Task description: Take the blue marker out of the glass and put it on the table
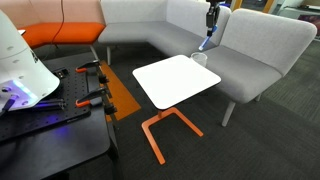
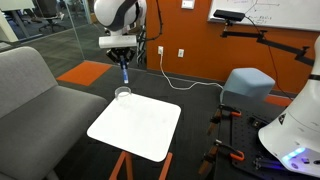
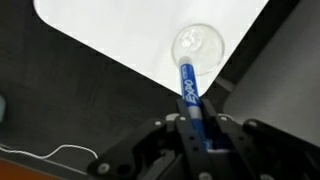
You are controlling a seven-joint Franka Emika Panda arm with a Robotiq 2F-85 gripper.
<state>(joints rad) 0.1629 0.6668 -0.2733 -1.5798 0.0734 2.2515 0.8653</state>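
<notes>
My gripper (image 2: 122, 57) is shut on the blue marker (image 2: 125, 75) and holds it slanted above the glass (image 2: 123, 94). The clear glass stands at a far corner of the white table (image 2: 140, 128). In the wrist view the blue marker (image 3: 190, 95) runs from between the fingers (image 3: 197, 135) down toward the round glass (image 3: 197, 44) on the white table (image 3: 120, 30); its tip looks just at the rim. In an exterior view the gripper (image 1: 211, 22) holds the marker (image 1: 206, 42) above the glass (image 1: 199, 60) at the table (image 1: 175, 80) corner.
A grey sofa (image 1: 250, 50) wraps behind and beside the table. The table's orange tube frame (image 1: 160, 130) stands on dark carpet. A black workbench (image 1: 50, 110) with clamps lies to one side. A white cable (image 2: 175, 82) runs on the floor.
</notes>
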